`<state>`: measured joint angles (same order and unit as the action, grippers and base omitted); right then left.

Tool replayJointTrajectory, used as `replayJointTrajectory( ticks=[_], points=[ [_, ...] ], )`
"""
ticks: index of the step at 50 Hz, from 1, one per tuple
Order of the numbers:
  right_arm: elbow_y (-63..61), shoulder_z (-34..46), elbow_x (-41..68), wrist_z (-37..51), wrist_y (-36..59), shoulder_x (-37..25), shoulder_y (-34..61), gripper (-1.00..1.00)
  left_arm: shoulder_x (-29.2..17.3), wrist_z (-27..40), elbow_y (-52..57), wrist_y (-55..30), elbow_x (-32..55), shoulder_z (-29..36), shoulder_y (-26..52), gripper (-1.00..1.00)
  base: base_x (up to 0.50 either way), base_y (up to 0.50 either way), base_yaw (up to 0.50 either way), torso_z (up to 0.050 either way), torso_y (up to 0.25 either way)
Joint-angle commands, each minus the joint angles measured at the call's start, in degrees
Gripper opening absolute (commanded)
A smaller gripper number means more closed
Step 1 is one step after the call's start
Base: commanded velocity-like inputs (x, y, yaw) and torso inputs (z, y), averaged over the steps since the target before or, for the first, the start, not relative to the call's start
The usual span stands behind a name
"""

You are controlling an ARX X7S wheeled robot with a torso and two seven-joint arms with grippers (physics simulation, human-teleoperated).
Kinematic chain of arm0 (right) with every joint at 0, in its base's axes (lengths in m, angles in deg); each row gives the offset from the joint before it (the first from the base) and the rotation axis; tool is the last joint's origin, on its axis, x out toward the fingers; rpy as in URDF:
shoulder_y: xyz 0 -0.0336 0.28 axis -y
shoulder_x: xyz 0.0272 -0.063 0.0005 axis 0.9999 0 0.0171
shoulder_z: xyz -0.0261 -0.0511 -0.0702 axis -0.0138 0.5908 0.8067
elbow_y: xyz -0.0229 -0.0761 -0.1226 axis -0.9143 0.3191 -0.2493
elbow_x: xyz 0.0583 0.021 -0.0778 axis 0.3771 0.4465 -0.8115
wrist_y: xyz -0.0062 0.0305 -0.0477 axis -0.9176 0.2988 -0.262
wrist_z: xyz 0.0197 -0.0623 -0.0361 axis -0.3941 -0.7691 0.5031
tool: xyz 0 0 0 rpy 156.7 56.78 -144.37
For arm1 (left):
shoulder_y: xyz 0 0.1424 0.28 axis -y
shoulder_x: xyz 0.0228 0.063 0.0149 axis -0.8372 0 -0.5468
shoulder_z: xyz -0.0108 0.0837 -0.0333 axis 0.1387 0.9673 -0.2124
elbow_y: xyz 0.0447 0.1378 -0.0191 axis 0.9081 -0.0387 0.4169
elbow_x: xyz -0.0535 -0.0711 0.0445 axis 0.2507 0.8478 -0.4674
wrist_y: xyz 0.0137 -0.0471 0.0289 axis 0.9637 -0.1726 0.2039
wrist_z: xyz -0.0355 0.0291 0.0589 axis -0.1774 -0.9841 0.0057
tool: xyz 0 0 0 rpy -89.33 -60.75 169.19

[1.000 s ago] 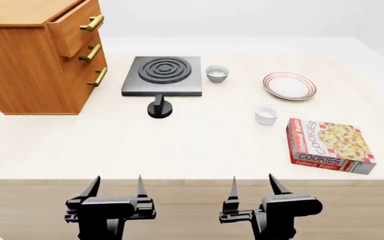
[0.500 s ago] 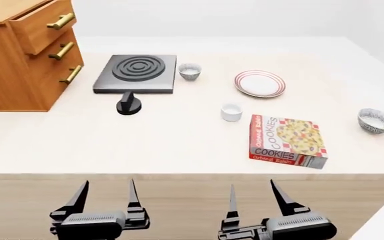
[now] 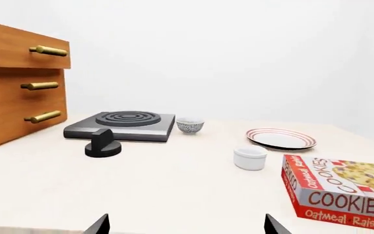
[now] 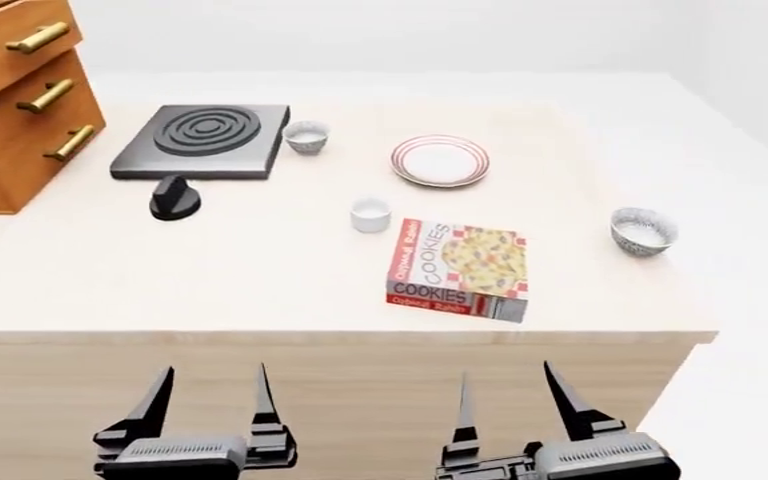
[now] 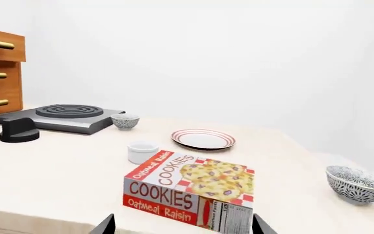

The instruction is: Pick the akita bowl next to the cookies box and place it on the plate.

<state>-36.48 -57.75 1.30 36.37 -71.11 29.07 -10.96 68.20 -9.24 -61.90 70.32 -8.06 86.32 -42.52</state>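
Your bowl (image 4: 643, 231) sits on the table (image 4: 224, 270) right of the box (image 4: 460, 268), apart from it; the plate (image 4: 439, 161) lies beyond. Both your grippers, left (image 4: 207, 385) and right (image 4: 507, 388), hang open below the table edge.

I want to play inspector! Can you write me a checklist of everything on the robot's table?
Surface: pale wooden table, flat.
Job's things: akita bowl upright at the right of the cookies box, apart from it; plate bare, behind the box.
Clutter: twin bowl beside the black burner; black knob; plain white cup.
Grippers: left end effector and right end effector both open, holding nothing, at the table's near edge.
Cables: nothing seen.
Surroundings: wooden drawer cabinet far left; white walls.
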Motion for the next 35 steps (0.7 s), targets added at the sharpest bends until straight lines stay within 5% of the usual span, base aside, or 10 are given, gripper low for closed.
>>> replayJointTrajectory(
  ticks=[1,23,35],
  points=[
    [0.0,-0.4,0.3,-0.3,0.7,0.3,0.0,1.00,0.2,-0.9,-1.0,0.3,-0.5,-0.3,0.1,1.00,-0.09,-0.50,0.00,0.000,0.000],
    [0.1,0.8,2.5,0.6,0.7,-0.8,0.2,1.00,-1.1,0.2,-0.9,0.3,0.5,0.9,-0.2,1.00,-0.08,-0.50,0.00,0.000,0.000],
    [-6.6,0.4,-0.7,3.4,7.0,-2.2,1.6,1.00,-3.1,0.8,9.6,-12.9,5.4,0.4,2.9,1.00,0.00,-0.02,0.00,0.000,0.000]
  ],
)
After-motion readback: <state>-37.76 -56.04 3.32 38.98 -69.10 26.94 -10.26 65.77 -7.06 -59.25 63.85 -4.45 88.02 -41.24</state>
